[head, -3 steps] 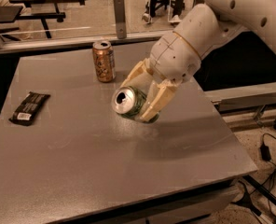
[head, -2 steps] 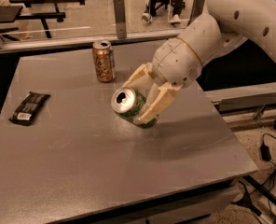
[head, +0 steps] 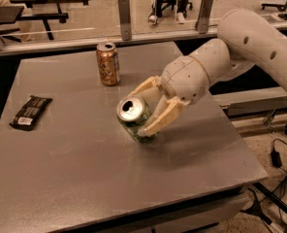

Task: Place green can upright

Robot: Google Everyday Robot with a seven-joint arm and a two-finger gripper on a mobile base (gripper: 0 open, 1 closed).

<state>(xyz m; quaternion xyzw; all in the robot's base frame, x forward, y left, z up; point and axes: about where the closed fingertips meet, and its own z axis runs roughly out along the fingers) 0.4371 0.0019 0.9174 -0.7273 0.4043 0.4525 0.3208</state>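
- Since it fills most of the scene, the table [head: 75,178] comes first: a flat, matte grey square top with straight edges.
- My arm [head: 260,42] reaches in from the far right, a thick tube of smooth cream plastic ending in a rounded, domed wrist.
- My gripper [head: 138,113] sits near the table's middle, its two tapered, pale fingers [head: 160,120] clamped on the green can, one on the can's far side and one on its near side.
- The green can [head: 132,109] is a metal cylinder held tilted, not upright; its shiny silver top, with the open mouth, faces left and toward the near edge. Its green patterned lower end is at the tabletop.
- An orange-brown can [head: 108,64] stands upright at the far side, apart from my gripper.
- A flat, dark, crinkled wrapper [head: 30,112] lies near the left edge.
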